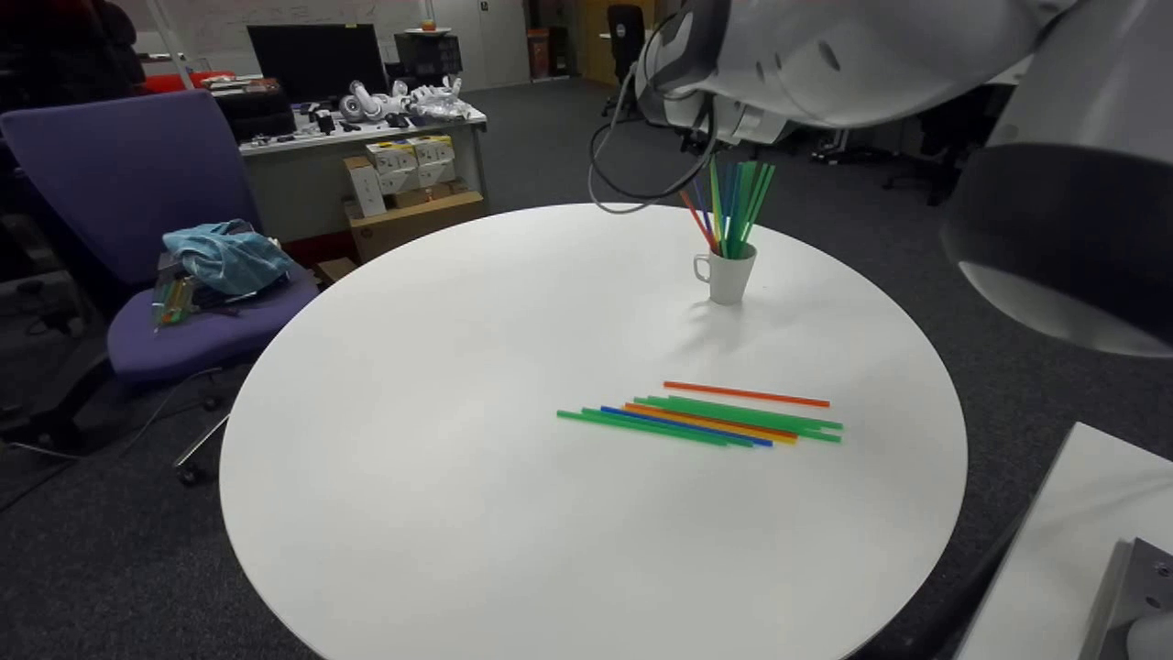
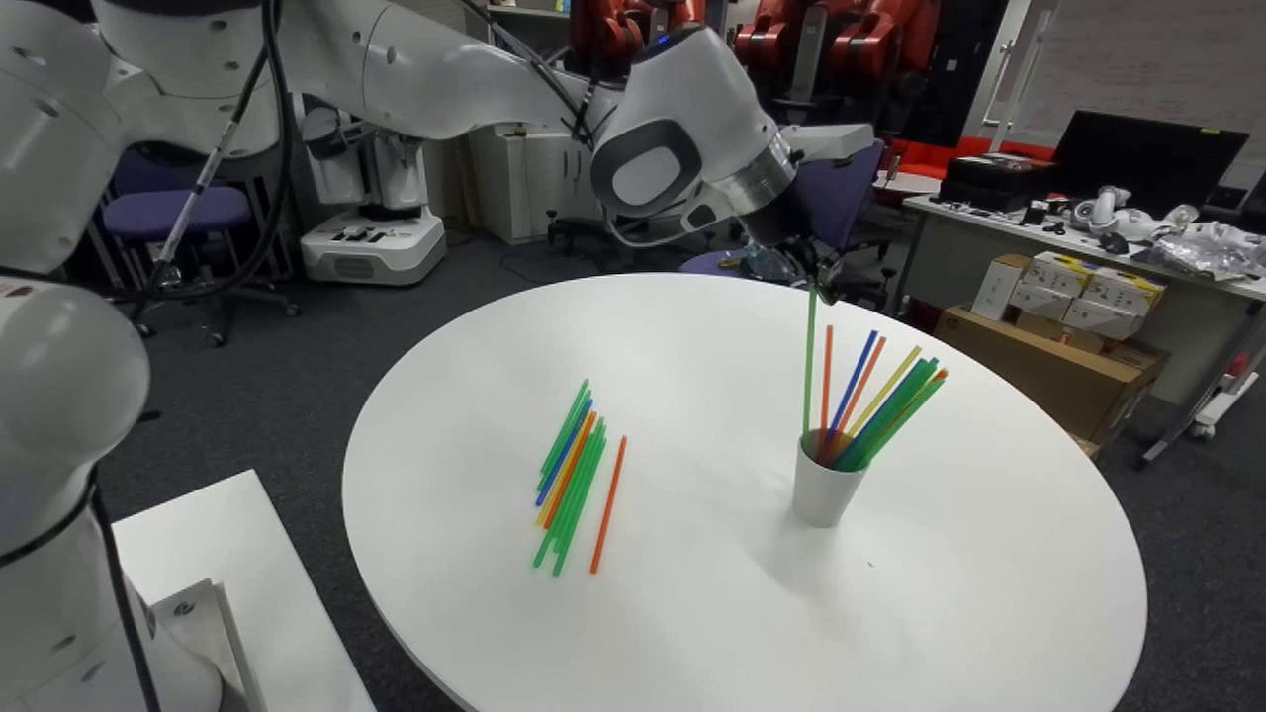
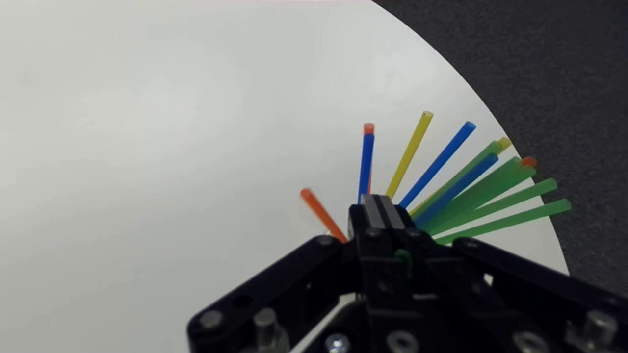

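Exterior views, both of them, show you the round white counter (image 2: 692, 633) across the middle of the frame. The arm (image 2: 455, 79) reaches in from the upper left in an exterior view. A purple chair (image 1: 128, 174) stands at the left edge in an exterior view, and a brown box (image 2: 1029, 376) sits at the right edge in an exterior view. Your end effector (image 3: 382, 211) fills the bottom of the wrist view, right of centre, its fingers drawn tightly together. Below it, the white cup (image 2: 826, 494) stands upright on the counter, its handle turned left in an exterior view. Straws (image 2: 893, 410) of green, blue, yellow and orange lean out of the cup, fanning to the upper right in the wrist view. More lie in a loose row (image 1: 710, 423) on the counter, left of centre in an exterior view, with one orange straw (image 2: 608, 504) just beside them. Your end effector pinches a single green straw (image 2: 809, 366) near its top; it runs down to the cup's rim in an exterior view.
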